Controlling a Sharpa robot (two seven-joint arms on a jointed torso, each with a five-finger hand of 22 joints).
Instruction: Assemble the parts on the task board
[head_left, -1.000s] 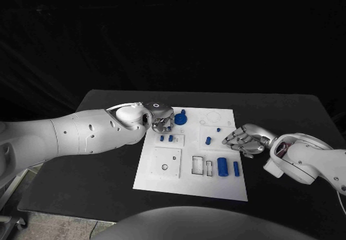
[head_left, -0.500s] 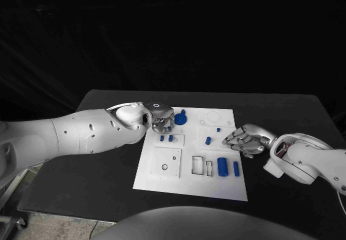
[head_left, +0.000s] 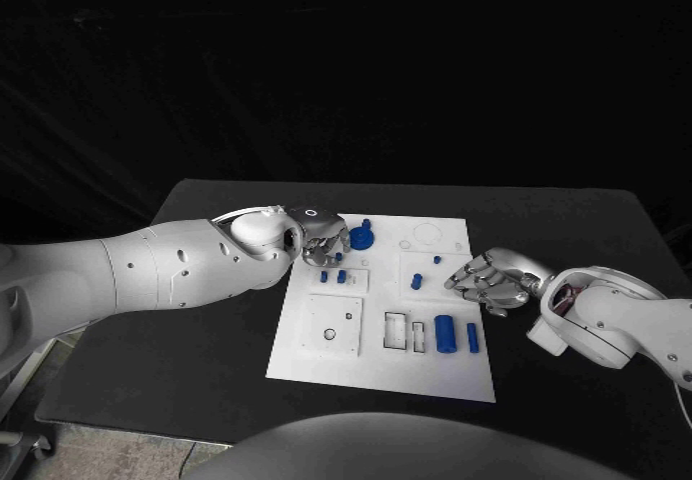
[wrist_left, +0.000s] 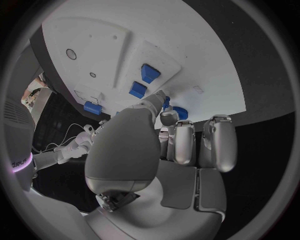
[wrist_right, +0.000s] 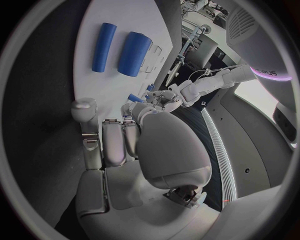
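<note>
The white task board (head_left: 378, 355) lies mid-table. My left hand (head_left: 323, 242) is at its far left corner, thumb and a fingertip (wrist_left: 167, 118) slightly apart beside a blue round part (head_left: 361, 238) (wrist_left: 180, 110) with an upright peg. Two small blue blocks (head_left: 333, 276) (wrist_left: 149, 73) stand in a plate just in front of that hand. My right hand (head_left: 488, 281) (wrist_right: 119, 145) hovers at the board's right edge, fingers curled in, nothing in them. Near it lie a thick blue cylinder (head_left: 446, 334) (wrist_right: 134, 53) and a thin one (head_left: 472, 337) (wrist_right: 104, 40).
Two more small blue pieces (head_left: 417, 282) (head_left: 437, 260) stand mid-board, left of the right hand. A square plate with holes (head_left: 332, 325) and two narrow slots (head_left: 405, 332) take up the board's near half. The black table (head_left: 173, 340) spreads wide on both sides.
</note>
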